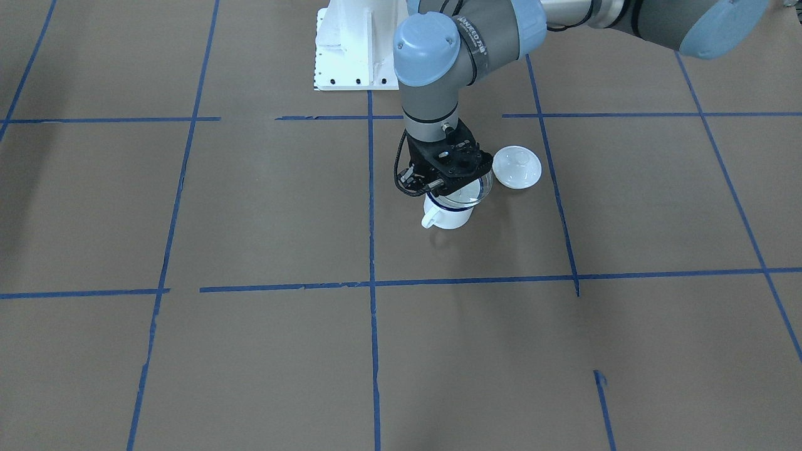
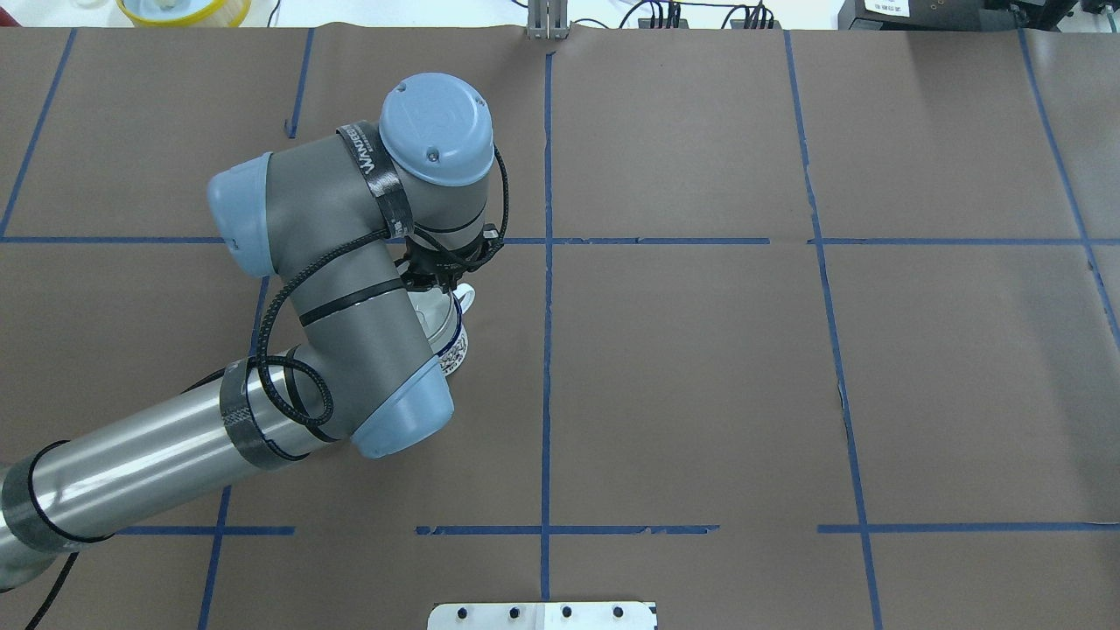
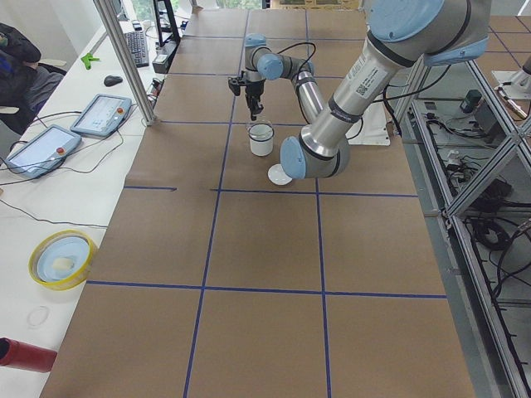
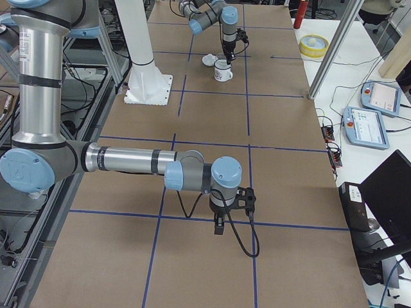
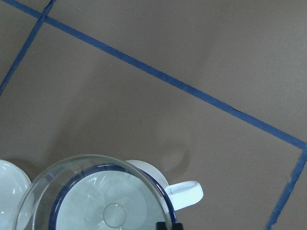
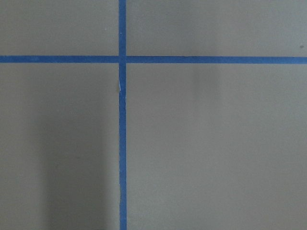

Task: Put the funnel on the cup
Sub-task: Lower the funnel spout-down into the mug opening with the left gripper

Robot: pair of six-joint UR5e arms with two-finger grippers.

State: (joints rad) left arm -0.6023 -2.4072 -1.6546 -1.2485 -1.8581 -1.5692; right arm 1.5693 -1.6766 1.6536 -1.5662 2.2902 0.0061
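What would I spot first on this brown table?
A black left gripper holds a clear cone-shaped funnel right over a small white enamel mug with a dark blue rim, on the brown paper-covered table. A round white lid with a knob lies beside them.

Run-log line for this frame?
left gripper: holding funnel | funnel: over cup, unreleased | right gripper: away, state unclear | lid: beside cup
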